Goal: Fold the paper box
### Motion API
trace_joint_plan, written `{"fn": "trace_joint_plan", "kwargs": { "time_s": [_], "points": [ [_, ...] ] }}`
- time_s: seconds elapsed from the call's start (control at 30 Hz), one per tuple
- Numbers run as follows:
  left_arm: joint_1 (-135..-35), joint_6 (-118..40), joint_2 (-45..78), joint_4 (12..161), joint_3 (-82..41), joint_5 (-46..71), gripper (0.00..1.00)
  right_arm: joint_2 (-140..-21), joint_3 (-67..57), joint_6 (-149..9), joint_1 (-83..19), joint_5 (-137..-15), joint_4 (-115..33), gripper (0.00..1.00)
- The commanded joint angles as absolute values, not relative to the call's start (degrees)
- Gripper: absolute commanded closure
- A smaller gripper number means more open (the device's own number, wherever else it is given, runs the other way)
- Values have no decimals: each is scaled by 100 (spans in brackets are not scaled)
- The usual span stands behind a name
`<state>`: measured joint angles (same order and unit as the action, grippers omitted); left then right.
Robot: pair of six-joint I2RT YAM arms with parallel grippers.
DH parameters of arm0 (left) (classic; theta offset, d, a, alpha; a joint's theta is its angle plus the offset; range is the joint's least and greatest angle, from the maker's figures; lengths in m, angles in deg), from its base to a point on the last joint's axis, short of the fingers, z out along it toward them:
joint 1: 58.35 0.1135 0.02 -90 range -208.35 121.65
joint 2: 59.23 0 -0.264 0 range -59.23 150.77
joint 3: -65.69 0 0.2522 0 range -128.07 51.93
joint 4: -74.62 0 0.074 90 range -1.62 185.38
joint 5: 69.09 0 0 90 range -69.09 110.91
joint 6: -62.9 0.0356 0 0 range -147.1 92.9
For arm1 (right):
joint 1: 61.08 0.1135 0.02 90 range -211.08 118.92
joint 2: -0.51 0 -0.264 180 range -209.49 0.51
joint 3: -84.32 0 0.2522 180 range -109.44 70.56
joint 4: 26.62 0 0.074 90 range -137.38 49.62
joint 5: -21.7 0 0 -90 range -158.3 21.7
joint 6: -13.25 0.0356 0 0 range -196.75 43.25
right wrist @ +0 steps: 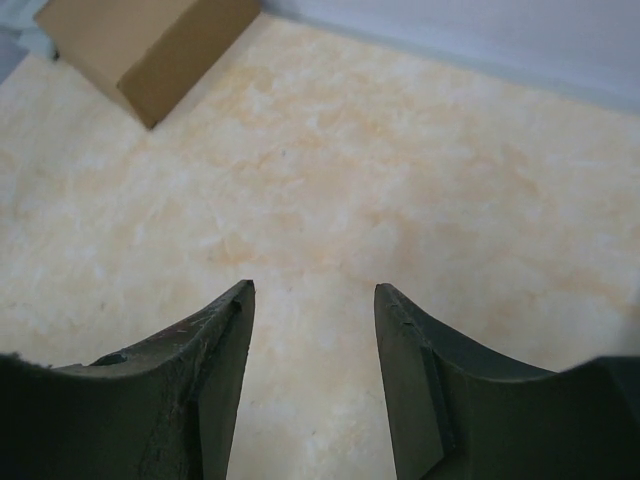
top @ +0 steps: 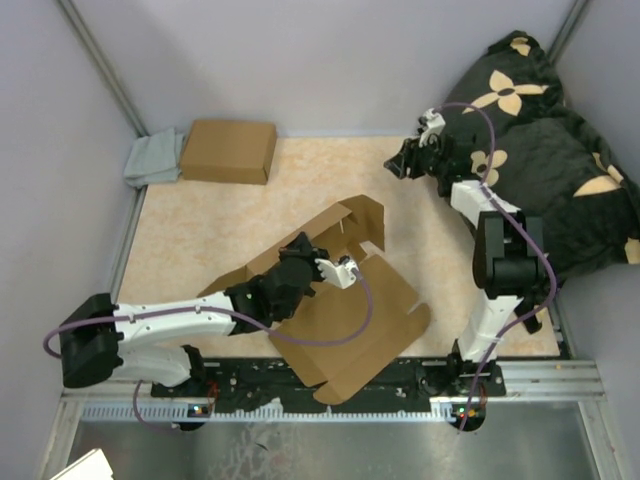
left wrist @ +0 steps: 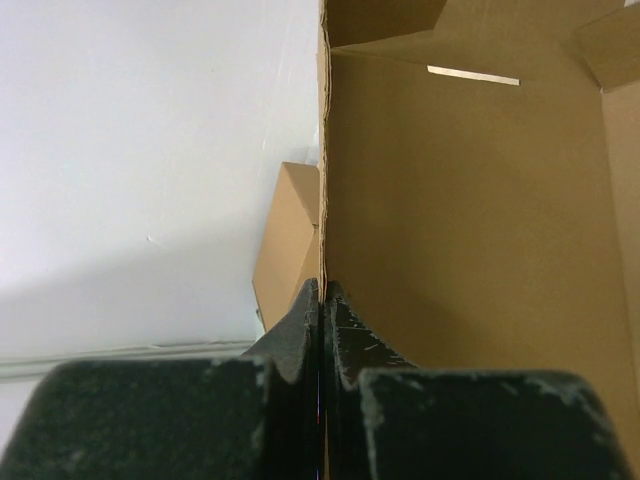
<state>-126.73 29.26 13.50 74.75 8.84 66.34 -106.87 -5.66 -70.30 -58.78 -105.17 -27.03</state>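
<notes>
The left fingers (left wrist: 297, 335) clamp the paper box (left wrist: 470, 220) by a raised wall, apparently to fold it; the right fingers (right wrist: 215, 370) hang apart, empty.

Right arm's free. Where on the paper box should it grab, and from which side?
Probably the raised far flap of the paper box, from the right. It stands off the table with a thin free edge, and the left claw pinches a wall to its left.

Overhead rear view, close wrist views, carton (top: 229, 151) shared
</notes>
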Motion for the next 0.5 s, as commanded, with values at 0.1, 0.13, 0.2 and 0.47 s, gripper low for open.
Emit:
{"fn": "trace_joint_plan", "kwargs": {
  "time_s": [0.1,0.13,0.2,0.47],
  "points": [
    [-12669,3562,1633,6745,1010,6871,100,-10685,467,-7503,-5783,-12338,-1839,45],
    [-12673,3560,1674,6738,1005,6886,100,-10669,564,-7493,-5783,-12537,-1744,45],
    [-12673,3578,1735,6717,973,6930,100,-10674,668,-7518,-5783,-12839,-1711,45],
    [-12732,3439,1723,6964,817,6939,100,-10261,1207,-7783,-5784,-13367,-1822,44]
  ]
}}
